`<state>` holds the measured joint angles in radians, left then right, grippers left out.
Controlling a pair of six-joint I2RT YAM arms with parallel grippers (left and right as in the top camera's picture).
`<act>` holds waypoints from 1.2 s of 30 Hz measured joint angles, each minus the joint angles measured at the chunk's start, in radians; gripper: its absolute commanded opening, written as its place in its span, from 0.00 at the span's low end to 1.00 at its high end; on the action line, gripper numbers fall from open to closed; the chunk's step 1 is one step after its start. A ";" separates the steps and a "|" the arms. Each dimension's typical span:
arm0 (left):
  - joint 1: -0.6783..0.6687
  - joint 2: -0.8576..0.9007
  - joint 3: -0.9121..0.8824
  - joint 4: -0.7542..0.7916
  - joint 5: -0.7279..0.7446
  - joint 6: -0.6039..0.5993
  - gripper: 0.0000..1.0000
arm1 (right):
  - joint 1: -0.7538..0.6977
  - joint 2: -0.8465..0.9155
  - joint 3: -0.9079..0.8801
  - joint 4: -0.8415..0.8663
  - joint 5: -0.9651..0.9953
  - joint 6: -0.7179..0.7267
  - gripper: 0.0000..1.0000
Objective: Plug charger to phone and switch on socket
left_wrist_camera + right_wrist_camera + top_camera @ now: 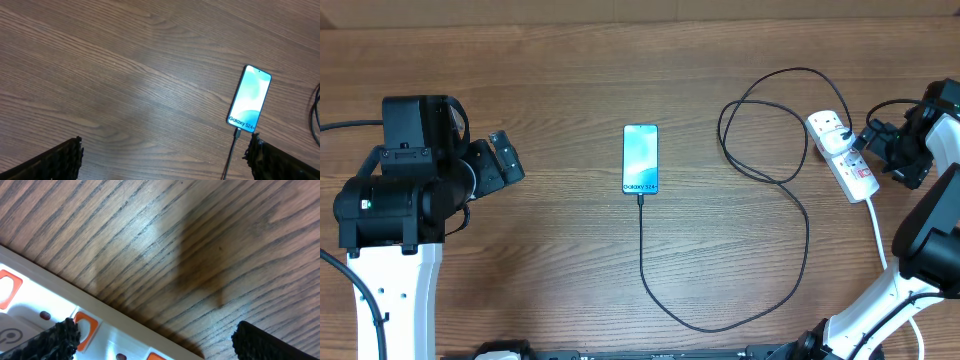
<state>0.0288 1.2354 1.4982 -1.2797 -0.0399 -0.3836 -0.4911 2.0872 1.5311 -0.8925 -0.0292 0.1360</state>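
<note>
The phone (pixel 641 158) lies screen up at the table's middle, teal screen with "Galaxy S24+" at its near end. It also shows in the left wrist view (pixel 249 96). The charger (pixel 790 180), a thin black cable, has its connector at the phone's near end (pixel 237 134), loops right and ends in a white plug in the socket (pixel 842 154). My left gripper (pixel 507 158) is open and empty, left of the phone. My right gripper (pixel 878 148) is open, one finger over an orange-red switch (pixel 86 328) of the socket (pixel 30 295), the other over bare wood.
The socket's thick white cord (pixel 878 238) runs from the strip toward the near right edge beside my right arm. The cable's big loop (pixel 760 110) lies between the phone and the strip.
</note>
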 measured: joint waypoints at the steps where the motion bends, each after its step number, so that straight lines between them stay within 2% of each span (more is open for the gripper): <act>1: 0.000 0.000 0.000 0.000 0.000 0.000 1.00 | 0.000 0.000 0.000 -0.001 -0.001 0.002 1.00; 36: 0.000 0.000 0.000 0.000 0.000 0.000 0.99 | -0.005 -0.001 -0.001 -0.014 -0.027 0.002 1.00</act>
<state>0.0288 1.2354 1.4982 -1.2797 -0.0399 -0.3836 -0.4961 2.0861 1.5303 -0.9066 -0.0563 0.1379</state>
